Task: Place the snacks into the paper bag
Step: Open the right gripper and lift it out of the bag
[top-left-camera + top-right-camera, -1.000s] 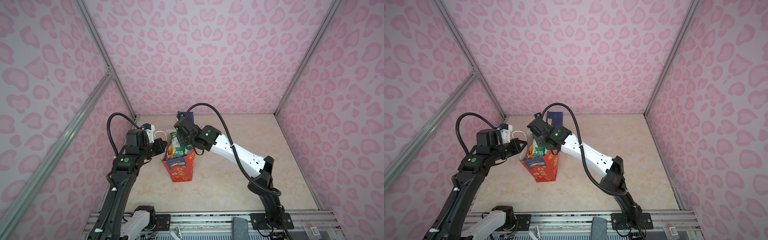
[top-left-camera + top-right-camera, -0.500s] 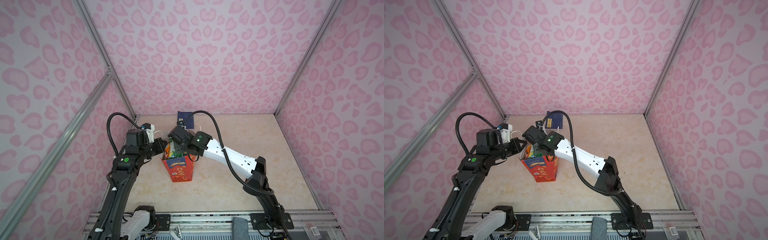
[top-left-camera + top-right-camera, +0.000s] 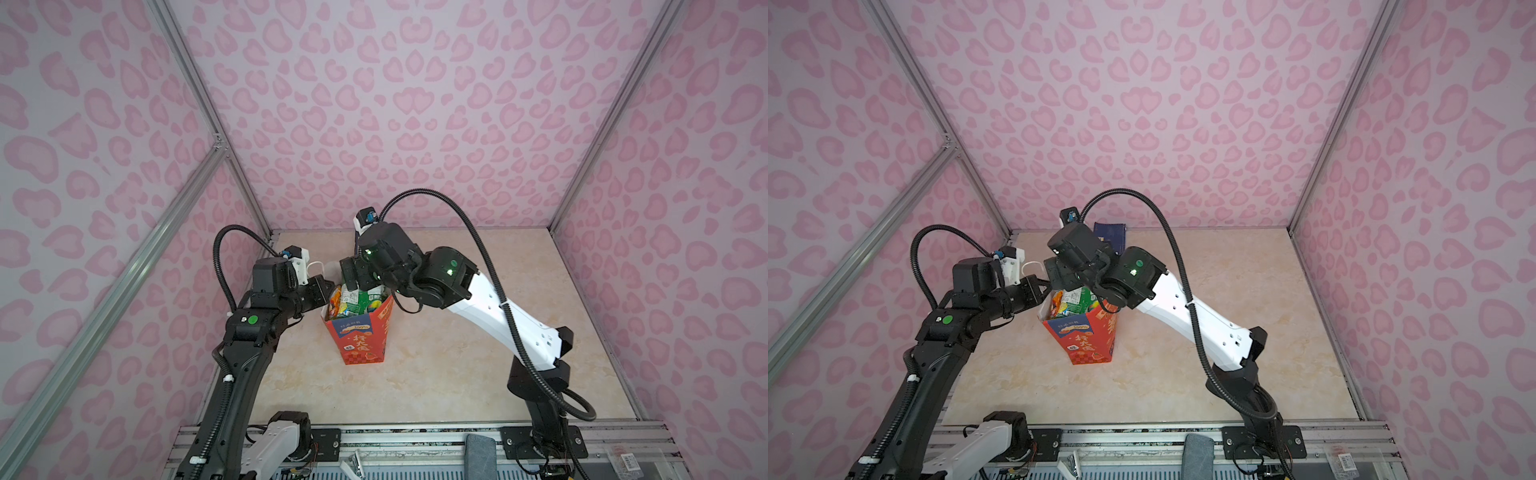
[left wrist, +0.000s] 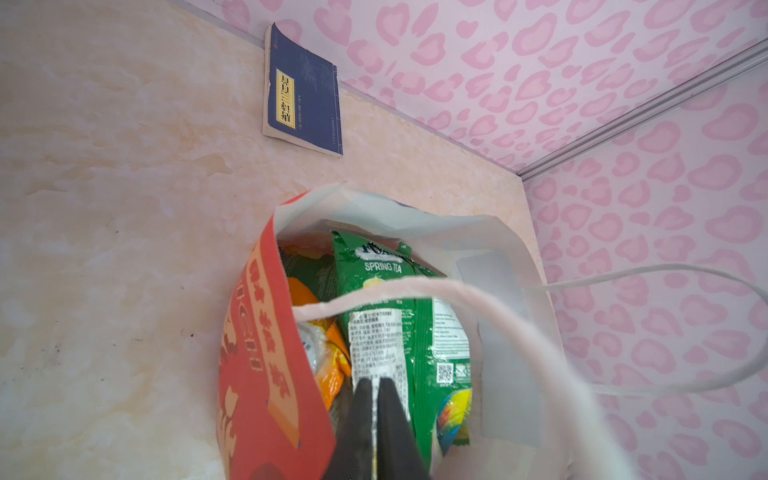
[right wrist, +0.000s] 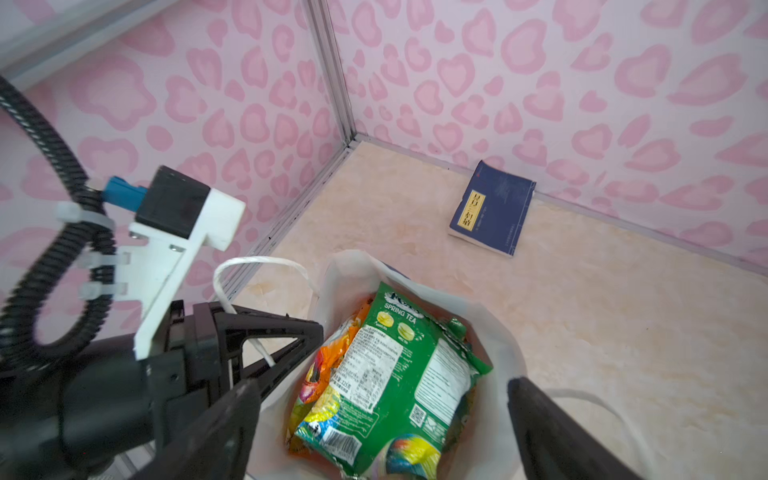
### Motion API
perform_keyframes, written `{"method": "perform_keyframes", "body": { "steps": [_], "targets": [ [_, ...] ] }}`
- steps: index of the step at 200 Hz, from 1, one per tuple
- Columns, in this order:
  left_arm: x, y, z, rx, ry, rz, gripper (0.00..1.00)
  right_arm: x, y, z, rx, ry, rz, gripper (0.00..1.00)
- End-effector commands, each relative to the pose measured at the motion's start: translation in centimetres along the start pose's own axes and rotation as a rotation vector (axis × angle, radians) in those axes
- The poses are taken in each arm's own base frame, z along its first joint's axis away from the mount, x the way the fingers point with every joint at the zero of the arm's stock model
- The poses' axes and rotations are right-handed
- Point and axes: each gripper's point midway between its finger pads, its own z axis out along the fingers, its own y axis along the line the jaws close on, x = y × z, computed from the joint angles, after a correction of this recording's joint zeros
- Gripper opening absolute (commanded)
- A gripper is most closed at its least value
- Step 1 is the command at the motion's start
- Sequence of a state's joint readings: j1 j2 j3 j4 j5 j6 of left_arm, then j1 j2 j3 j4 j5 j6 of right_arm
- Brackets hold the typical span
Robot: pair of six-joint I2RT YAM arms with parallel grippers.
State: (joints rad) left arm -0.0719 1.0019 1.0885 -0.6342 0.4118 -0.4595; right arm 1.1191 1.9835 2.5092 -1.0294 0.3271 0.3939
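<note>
The red-orange paper bag (image 3: 362,340) (image 3: 1084,341) stands upright mid-table, its mouth full of snacks (image 3: 353,301) (image 3: 1073,303). On top lies a green "Spring Tea" packet (image 5: 399,365) (image 4: 419,332), over orange and yellow ones (image 5: 328,361). My right gripper (image 5: 380,386) (image 3: 353,277) hangs just above the mouth, open wide; the green packet lies below, free of both fingers. My left gripper (image 4: 376,380) (image 3: 326,291) is shut, its tips over the bag's left rim and inside the mouth. A white cord handle (image 4: 478,299) loops over it. Whether it pinches the paper is hidden.
A flat dark-blue booklet (image 4: 303,91) (image 5: 492,208) (image 3: 1109,237) with a yellow label lies against the back wall behind the bag. Pink patterned walls close in the table on three sides. The second cord handle (image 4: 665,274) sticks out toward the right wall.
My right gripper has risen over the bag's mouth and spread its jaws wide; the green packet now lies loose in the bag. The left arm has stayed put.
</note>
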Motion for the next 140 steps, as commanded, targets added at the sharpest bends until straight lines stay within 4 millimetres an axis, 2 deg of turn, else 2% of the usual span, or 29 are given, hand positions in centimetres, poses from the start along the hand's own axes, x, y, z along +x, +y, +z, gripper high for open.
{"method": "perform_keyframes", "body": {
  "steps": [1, 21, 45, 61, 80, 106, 140],
  "targets": [
    [-0.5, -0.3, 0.1, 0.014, -0.018, 0.014, 0.09, -1.4, -2.2, -2.6, 0.071, -0.065, -0.083, 0.98],
    [-0.5, -0.3, 0.0, 0.013, -0.02, 0.015, 0.09, -1.7, -5.2, -5.0, 0.161, -0.093, -0.1, 0.98],
    [-0.5, -0.3, -0.1, 0.013, -0.022, 0.015, 0.1, -0.7, -8.7, -6.2, 0.229, -0.078, -0.078, 0.98],
    [-0.5, -0.3, -0.1, 0.014, -0.023, 0.016, 0.09, 0.2, -10.8, -6.6, 0.243, -0.07, -0.041, 0.98],
    [-0.5, -0.2, 0.0, 0.012, -0.02, 0.015, 0.09, 2.0, -12.7, -5.9, 0.22, -0.046, 0.031, 0.98],
    [-0.4, -0.2, 0.2, 0.012, -0.015, 0.011, 0.1, 4.1, -12.7, -3.9, 0.192, -0.004, 0.062, 0.98],
    [-0.4, -0.1, 0.2, 0.008, -0.013, 0.01, 0.1, 5.8, -10.1, -1.2, 0.096, 0.036, 0.085, 0.98]
  ]
}}
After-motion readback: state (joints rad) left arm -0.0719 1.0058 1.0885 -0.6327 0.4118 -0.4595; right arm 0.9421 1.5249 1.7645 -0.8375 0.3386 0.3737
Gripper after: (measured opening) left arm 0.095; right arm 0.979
